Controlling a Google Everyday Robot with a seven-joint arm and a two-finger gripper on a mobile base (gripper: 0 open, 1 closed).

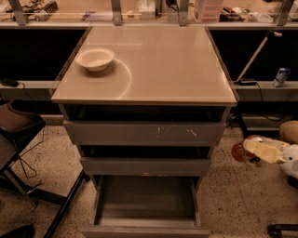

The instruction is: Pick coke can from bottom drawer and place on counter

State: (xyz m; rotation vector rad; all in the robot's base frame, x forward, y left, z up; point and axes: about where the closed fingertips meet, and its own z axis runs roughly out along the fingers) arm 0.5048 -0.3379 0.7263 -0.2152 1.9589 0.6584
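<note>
The bottom drawer [146, 204] is pulled open and its grey tray looks bare. My gripper [249, 149] is out to the right of the cabinet, level with the middle drawer, above the floor. Its cream fingers [263, 151] are shut on the red coke can [238, 152], which is partly hidden behind them. The beige counter [163, 65] is above and to the left of the gripper. A faint curved ring mark shows on its left part.
A white bowl [94, 58] sits on the counter's back left. The two upper drawers [144, 132] stand slightly open. A dark chair [16, 125] is at the left. A blue can [281, 76] stands on the right ledge. Clutter lines the back shelf [149, 9].
</note>
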